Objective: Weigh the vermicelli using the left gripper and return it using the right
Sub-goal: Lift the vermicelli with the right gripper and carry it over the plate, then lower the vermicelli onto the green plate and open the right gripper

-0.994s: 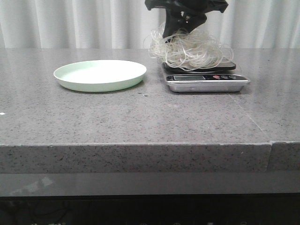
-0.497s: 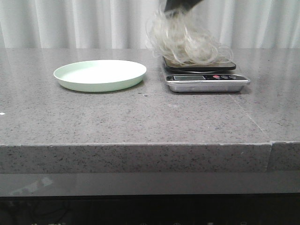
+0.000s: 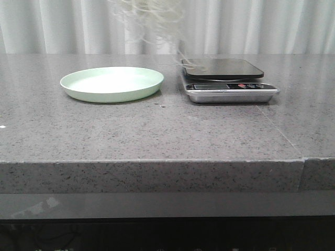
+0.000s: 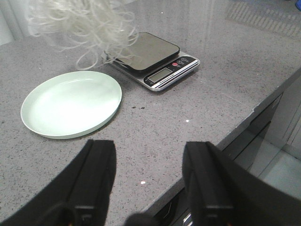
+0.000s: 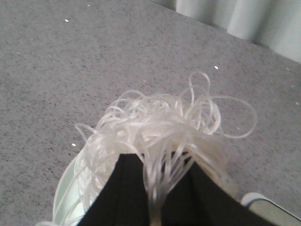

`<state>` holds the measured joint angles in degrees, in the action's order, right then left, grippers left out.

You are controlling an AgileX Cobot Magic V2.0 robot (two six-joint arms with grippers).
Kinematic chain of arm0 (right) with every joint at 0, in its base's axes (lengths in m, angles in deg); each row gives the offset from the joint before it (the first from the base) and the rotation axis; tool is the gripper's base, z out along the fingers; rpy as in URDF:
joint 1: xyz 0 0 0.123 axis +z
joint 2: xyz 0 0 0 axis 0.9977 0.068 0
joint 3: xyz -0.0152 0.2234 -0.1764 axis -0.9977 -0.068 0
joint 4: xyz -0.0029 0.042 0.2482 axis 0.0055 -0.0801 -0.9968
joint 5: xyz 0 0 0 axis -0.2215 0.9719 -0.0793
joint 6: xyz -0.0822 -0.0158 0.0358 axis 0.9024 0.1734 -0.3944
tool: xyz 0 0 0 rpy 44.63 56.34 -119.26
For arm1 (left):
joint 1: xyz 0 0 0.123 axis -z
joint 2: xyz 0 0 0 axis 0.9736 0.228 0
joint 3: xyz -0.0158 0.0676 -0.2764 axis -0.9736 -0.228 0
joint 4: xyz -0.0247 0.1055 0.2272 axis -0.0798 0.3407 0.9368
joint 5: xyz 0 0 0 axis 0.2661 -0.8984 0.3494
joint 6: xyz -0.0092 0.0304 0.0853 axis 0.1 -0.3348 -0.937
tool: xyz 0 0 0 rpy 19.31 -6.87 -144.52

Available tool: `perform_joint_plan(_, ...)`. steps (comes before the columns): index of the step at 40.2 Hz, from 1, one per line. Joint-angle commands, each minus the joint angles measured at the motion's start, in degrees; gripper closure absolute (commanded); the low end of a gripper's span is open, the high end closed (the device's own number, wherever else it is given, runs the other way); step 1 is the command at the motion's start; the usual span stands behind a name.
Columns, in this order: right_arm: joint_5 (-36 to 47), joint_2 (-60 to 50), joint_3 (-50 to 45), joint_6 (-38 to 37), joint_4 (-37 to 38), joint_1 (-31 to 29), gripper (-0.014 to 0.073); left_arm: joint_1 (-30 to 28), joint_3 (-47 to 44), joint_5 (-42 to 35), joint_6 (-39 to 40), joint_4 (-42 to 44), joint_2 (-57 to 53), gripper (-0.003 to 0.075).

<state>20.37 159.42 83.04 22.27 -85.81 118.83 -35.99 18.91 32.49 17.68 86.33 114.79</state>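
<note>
The right hand (image 5: 155, 188), pinching the vermicelli (image 5: 160, 136), carries it leftward for lowering onto the plate (image 3: 111, 83).

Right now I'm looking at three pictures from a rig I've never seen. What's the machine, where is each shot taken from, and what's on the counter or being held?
It is a robot with two arms, each ending in a claw. One camera looks forward over the grey counter; the other two sit on the arms' wrists, looking down past the fingers.

On the counter are a pale green plate, with nothing on it, and a kitchen scale whose platform is bare.

The left claw is open and holds nothing; it hangs above the counter's near edge.

The right claw is shut on the vermicelli, a tangle of thin whitish noodle loops. In the front view the tangle hangs high, between plate and scale, with a few strands trailing towards the scale.
</note>
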Motion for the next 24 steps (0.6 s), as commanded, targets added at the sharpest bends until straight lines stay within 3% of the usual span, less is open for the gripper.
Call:
perform_joint_plan(1,9.0,-2.7,2.3,0.8,-0.5,1.6,0.0391,0.4,1.5,-4.3,0.4,-0.6,0.3,0.03)
perform_joint_plan(10,12.1,1.2,2.3,0.8,-1.8,3.5,0.0391,0.4,1.5,-4.3,0.4,-0.6,0.3,0.03)
perform_joint_plan(24,5.1,7.6,2.3,0.8,-1.5,3.4,0.0387,0.4,1.5,-4.3,0.4,-0.6,0.3,0.03)
